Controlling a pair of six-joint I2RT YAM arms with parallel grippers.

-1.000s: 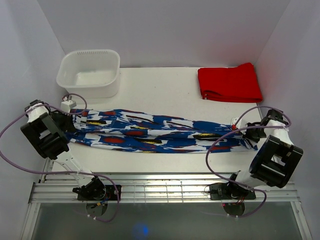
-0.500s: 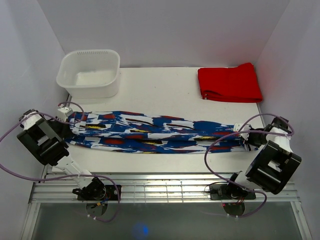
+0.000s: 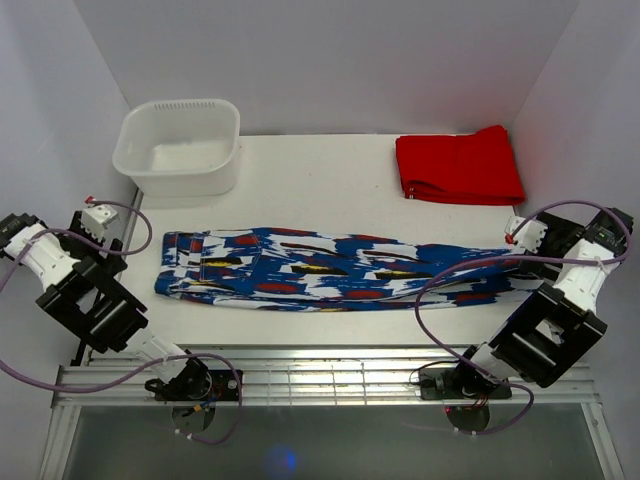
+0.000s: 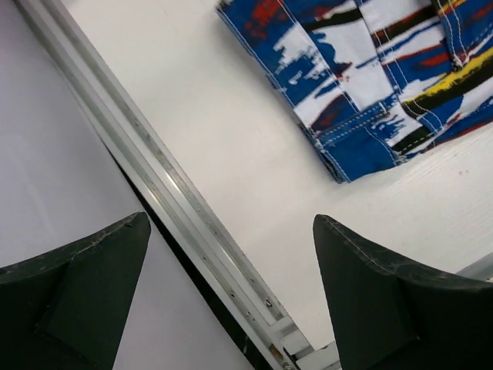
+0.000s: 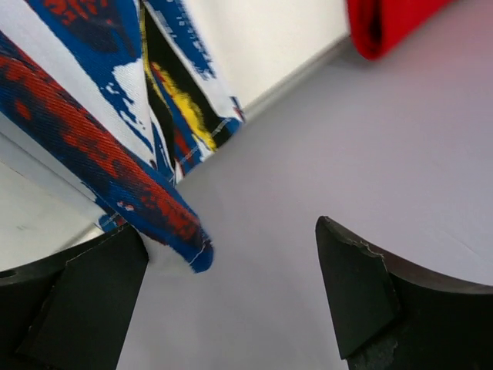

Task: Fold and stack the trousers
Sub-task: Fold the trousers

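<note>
Both claws are sitting wide open, gripping nothing: my left claw (image 4: 231, 223) and right claw (image 5: 231, 227) are backing out sideways after letting go. Trousers (image 3: 340, 270) are now lying stretched lengthwise across the surface (image 3: 330, 180), legs doubled. I'm judging crosswise folds are coming next.

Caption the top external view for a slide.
Trousers flat on table; left claw and right claw open near the ends.

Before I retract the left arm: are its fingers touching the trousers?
Apart. The left wrist view shows bare table between the open left gripper and the trousers.
</note>
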